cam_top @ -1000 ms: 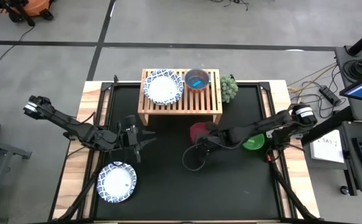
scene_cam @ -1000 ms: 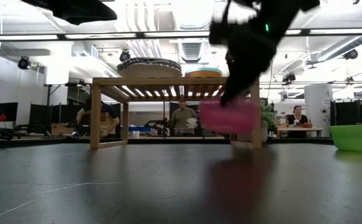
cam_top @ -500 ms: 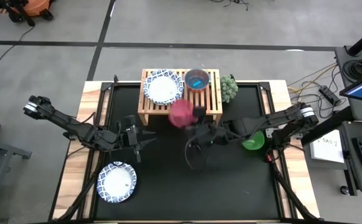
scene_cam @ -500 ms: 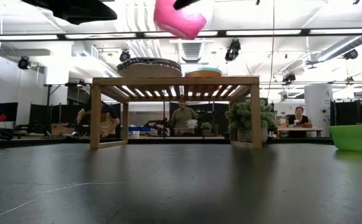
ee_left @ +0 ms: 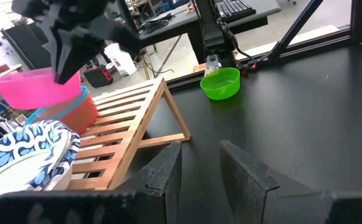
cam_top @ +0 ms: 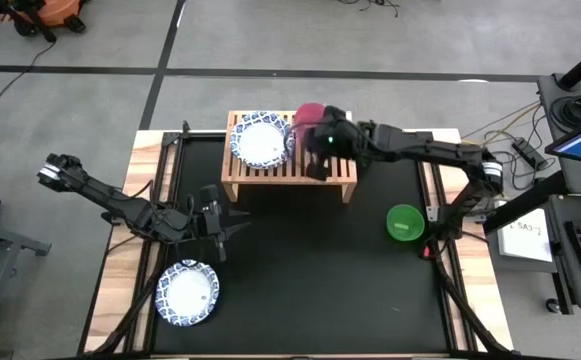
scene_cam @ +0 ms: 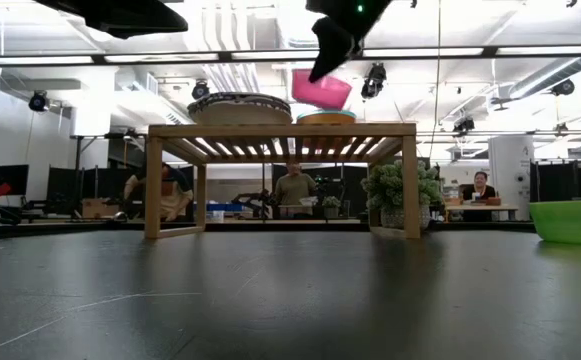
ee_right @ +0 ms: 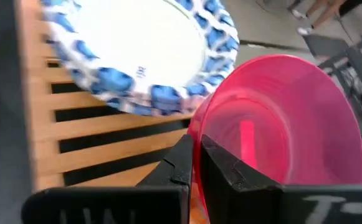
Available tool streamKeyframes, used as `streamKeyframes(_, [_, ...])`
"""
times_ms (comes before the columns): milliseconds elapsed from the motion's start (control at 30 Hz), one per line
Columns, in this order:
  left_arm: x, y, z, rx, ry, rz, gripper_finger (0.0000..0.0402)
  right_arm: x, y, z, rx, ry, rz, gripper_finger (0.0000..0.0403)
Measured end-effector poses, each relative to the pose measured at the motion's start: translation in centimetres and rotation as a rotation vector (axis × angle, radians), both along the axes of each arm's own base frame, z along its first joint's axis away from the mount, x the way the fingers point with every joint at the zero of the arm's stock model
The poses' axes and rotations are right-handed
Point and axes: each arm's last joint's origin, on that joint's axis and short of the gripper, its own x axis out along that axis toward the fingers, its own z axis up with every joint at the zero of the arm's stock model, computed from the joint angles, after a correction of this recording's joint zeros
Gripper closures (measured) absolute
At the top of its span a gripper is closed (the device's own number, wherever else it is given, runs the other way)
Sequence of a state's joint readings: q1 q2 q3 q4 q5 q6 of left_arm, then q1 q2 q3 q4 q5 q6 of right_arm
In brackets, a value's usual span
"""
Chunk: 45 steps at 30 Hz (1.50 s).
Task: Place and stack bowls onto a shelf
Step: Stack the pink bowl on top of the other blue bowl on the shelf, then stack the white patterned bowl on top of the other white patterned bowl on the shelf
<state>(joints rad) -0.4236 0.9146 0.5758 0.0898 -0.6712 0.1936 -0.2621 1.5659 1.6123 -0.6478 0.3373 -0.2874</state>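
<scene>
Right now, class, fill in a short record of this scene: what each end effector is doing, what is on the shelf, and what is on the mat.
right end effector: shut on magenta bowl, above shelf
left end effector: open, empty, over mat
on shelf: patterned bowls; teal-rimmed bowl
on mat: green bowl; patterned bowl

You have almost no legible text in these views. The patterned bowl (ee_right: 137, 53) on the shelf (ee_right: 81, 134) carries a small dark mark on its white centre, too small to read. White lettering on the right hand's (ee_right: 196, 165) housing is cut off, and only a "T" shows.
</scene>
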Motion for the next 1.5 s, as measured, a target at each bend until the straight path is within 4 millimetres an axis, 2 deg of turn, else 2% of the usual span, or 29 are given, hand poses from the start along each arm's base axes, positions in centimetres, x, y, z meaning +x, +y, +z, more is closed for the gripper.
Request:
streamKeyframes(200, [0.0,0.0,0.0,0.007,0.001,-0.001,0.0311,-0.5,-2.1,-0.1,-0.003,-0.008,-0.06,0.0391])
streamKeyframes(700, [0.0,0.0,0.1,0.01,0.001,-0.003,0.0311,-0.5,-2.8,0.2,-0.006,-0.051,-0.079,0.0388])
streamKeyframes(800, [0.0,0.0,0.1,0.01,0.0,-0.002,0.0311,-0.6,-3.0,0.2,0.004,-0.06,-0.095,0.0373])
streamKeyframes(933, [0.1,0.0,0.6,0.001,-0.013,-0.002,0.0311,-0.7,-3.2,0.0,0.025,-0.071,-0.12,0.0333])
streamKeyframes(1100, [0.1,0.0,0.7,-0.004,-0.019,-0.001,0.0311,-0.7,-3.2,-0.1,0.032,-0.075,-0.125,0.028])
streamKeyframes(1233, [0.1,0.0,0.7,-0.005,-0.018,-0.001,0.0311,-0.7,-3.0,0.1,0.044,-0.091,-0.132,0.0255])
streamKeyframes(1367, [0.1,0.0,0.7,-0.005,-0.018,-0.002,0.0311,-0.5,-2.4,0.3,0.065,-0.112,-0.128,0.0251])
streamKeyframes(1500, [0.1,0.0,0.7,-0.011,-0.02,0.0,0.0311,-0.2,-0.8,0.3,0.141,-0.11,-0.008,0.0268])
